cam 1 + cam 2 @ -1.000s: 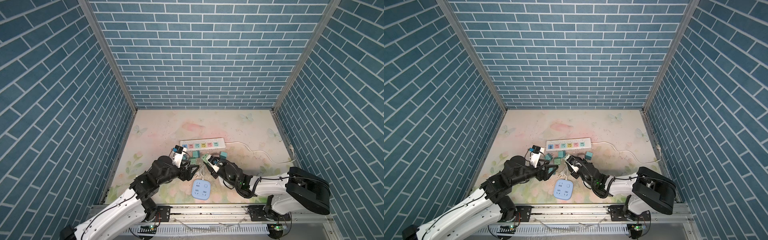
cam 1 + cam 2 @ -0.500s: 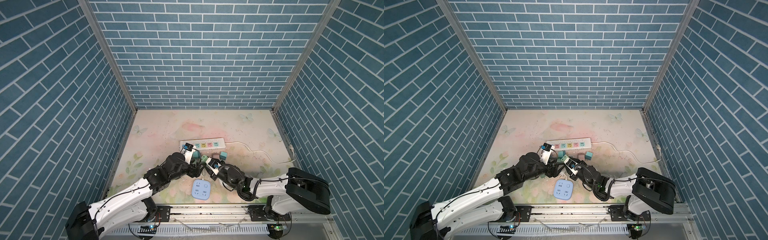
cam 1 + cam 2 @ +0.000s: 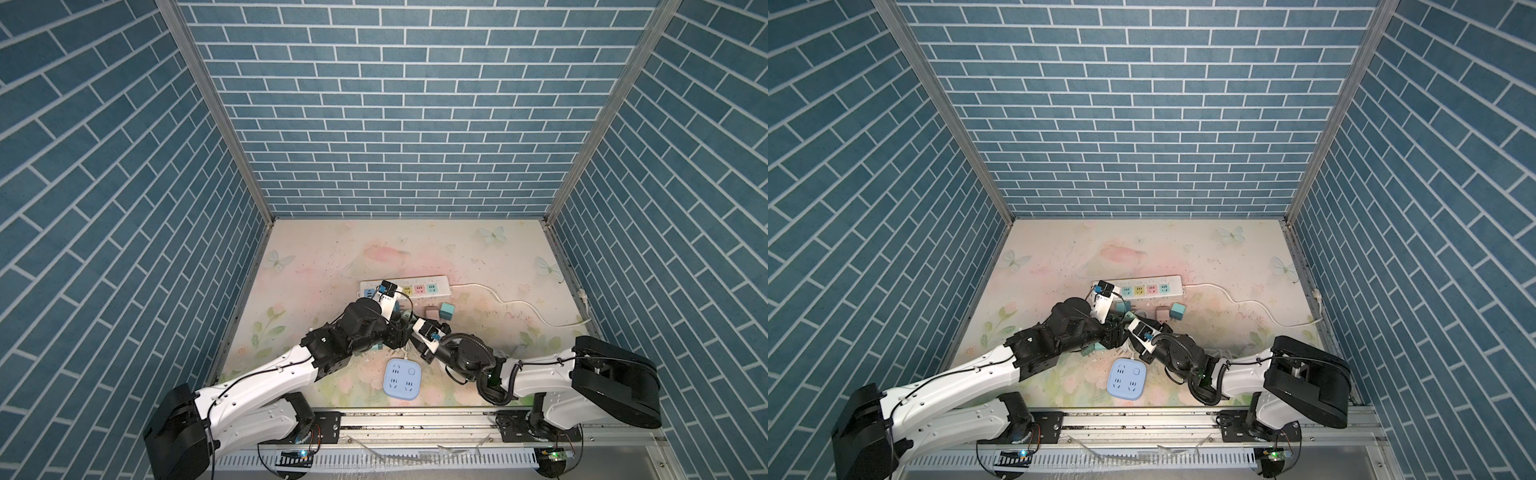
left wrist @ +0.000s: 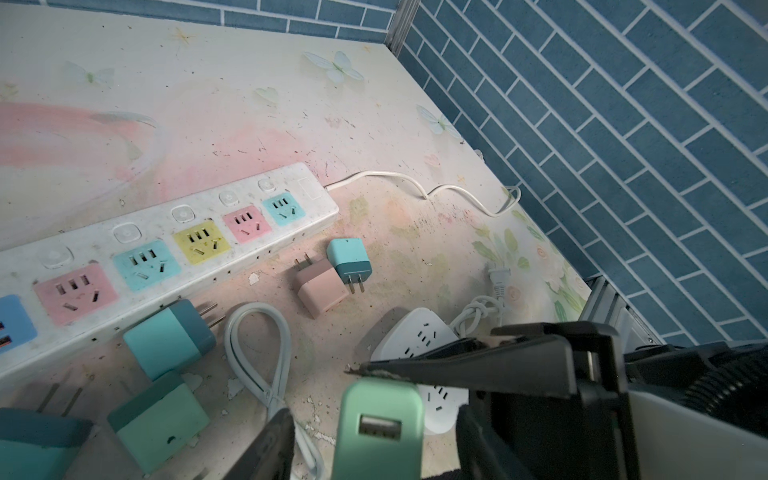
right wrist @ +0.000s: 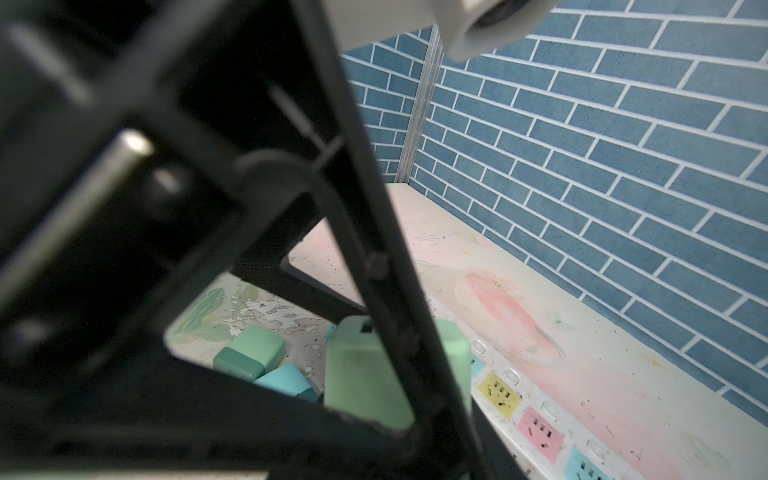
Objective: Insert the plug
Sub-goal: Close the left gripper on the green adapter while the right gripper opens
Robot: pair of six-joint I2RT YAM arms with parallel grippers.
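- Left pincer [image 4: 374, 415]: jaws apart, straddling the green plug [image 5: 361, 374]. In your left wrist view a gap shows between one finger [image 4: 270, 440] and the plug's side, so it is not clamped.
- Right pincer [image 3: 412, 325]: clenched on that same plug. In your right wrist view a worn finger edge presses against its flat side.
- Plug: between both pincers, near the middle of the table [image 3: 374, 249], just on the near side of the power strip [image 3: 419, 288]. Its USB port faces the left wrist camera. The prongs are hidden.
- Left arm: you see it reach from the near-left base, forearm slanting toward the middle, wrist turned toward the right arm.
- Right arm: upper link folded over the near-right base, forearm low along the near edge, wrist angled away and leftward to meet the left.
- Blue socket cube [image 3: 400, 374]: lies flat just nearer than the meeting point, and neither pincer touches it.
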